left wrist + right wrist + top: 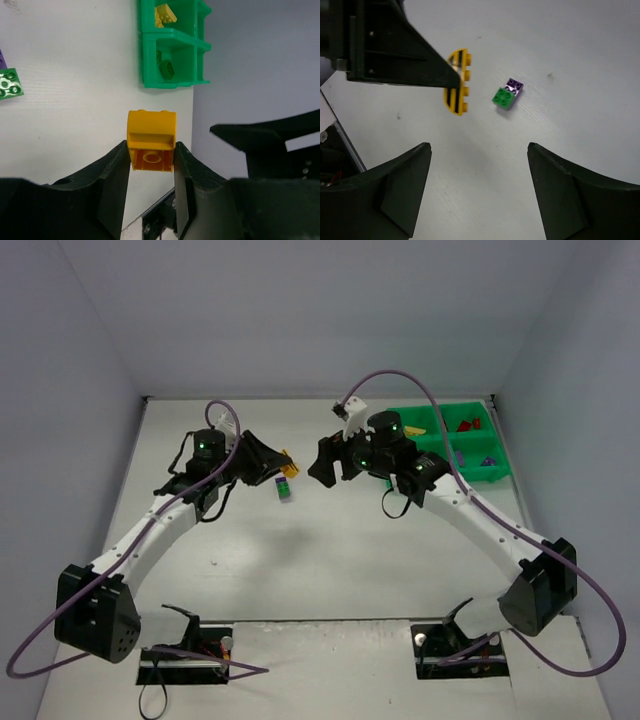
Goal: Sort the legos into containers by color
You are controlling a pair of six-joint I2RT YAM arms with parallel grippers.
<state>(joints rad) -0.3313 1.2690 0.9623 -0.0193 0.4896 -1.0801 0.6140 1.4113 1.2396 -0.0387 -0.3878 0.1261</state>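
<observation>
**Yellow brick lifted, not yet sorted**

The left gripper [151,151] is clenched on a yellow brick [151,131], pinching it by its sides with the hollow underside facing the wrist camera. The brick hangs clear of the counter [570,60], well apart from the tray [172,35]. The right gripper [479,150] is spread wide with nothing in it and faces the left one.

The step in hand looks like the carry. The brick belongs in the compartment that already has a yellow piece [165,14], the one beyond the compartment with a green piece [167,69]. The tray lies on the right side and the right arm stands between, so the next move calls for either a clear path past that arm or a hand-over to the waiting gripper — I cannot say which is meant.

A green brick [503,97] and a purple brick [515,85] lie touching on the counter; whether they are snapped together cannot be told. From above, the right arm covers part of the tray, and the pieces in its far compartments are too small to count. The left wrist view shows only two compartments.
</observation>
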